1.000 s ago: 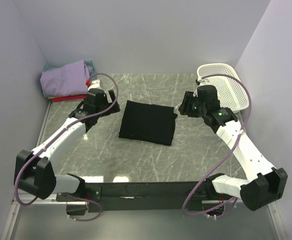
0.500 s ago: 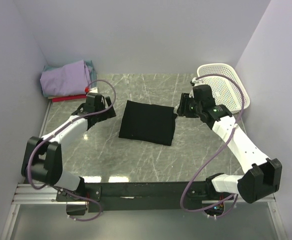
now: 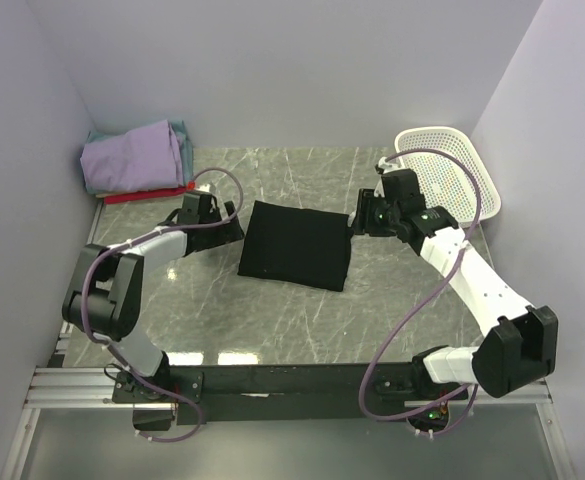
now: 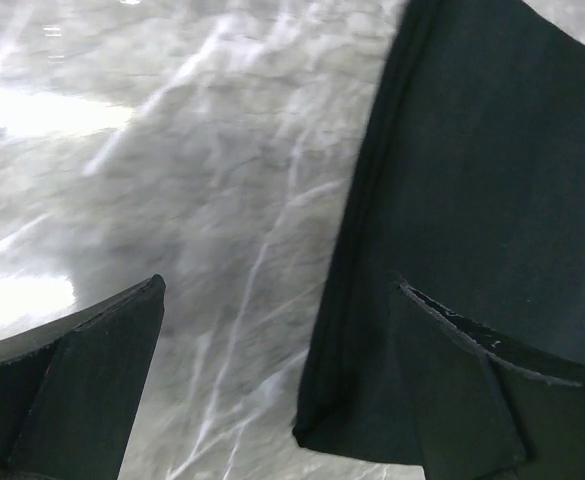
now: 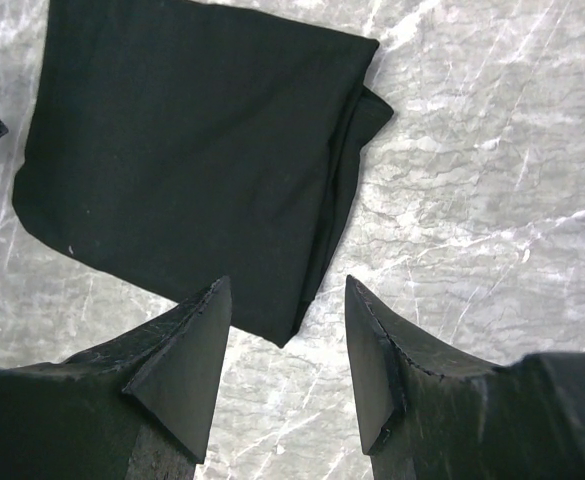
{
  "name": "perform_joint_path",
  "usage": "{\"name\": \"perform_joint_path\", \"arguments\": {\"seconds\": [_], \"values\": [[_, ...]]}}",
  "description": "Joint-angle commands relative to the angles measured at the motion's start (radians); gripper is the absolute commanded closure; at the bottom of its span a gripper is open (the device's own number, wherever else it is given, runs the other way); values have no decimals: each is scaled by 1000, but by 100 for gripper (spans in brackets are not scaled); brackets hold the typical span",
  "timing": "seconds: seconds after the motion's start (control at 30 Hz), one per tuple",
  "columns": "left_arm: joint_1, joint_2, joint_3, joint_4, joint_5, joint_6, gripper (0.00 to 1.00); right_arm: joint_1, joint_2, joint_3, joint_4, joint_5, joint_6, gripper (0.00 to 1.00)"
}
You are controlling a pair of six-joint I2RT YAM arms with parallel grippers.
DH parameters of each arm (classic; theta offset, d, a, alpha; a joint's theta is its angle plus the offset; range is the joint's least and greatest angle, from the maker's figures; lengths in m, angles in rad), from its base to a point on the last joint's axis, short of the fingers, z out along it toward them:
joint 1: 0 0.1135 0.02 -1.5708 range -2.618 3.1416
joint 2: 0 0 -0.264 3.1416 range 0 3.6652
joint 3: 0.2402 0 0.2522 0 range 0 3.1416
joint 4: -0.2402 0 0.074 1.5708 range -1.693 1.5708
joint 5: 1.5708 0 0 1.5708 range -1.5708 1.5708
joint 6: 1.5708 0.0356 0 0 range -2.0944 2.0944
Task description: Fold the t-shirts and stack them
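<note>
Three folded t-shirts [image 3: 134,160], lavender over teal and red, lie stacked in the far left corner. The left claw [image 4: 282,400] stands wide across the left edge of the black t-shirt [image 3: 297,245], folded at mid tabletop [image 3: 302,315]. The right claw [image 5: 284,365], also apart, hangs high near its right edge. Folding seems finished; next, I judge, both must pinch the cloth and carry it there.
</note>
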Motion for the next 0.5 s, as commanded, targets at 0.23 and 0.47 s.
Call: {"name": "perform_joint_path", "arguments": {"seconds": [0.23, 0.47], "values": [[4, 168, 8, 204, 353, 10, 1, -5, 32, -3, 22, -4, -17, 44], [-45, 251, -45, 423, 632, -84, 2, -5, 46, -6, 25, 0, -22, 44]]}}
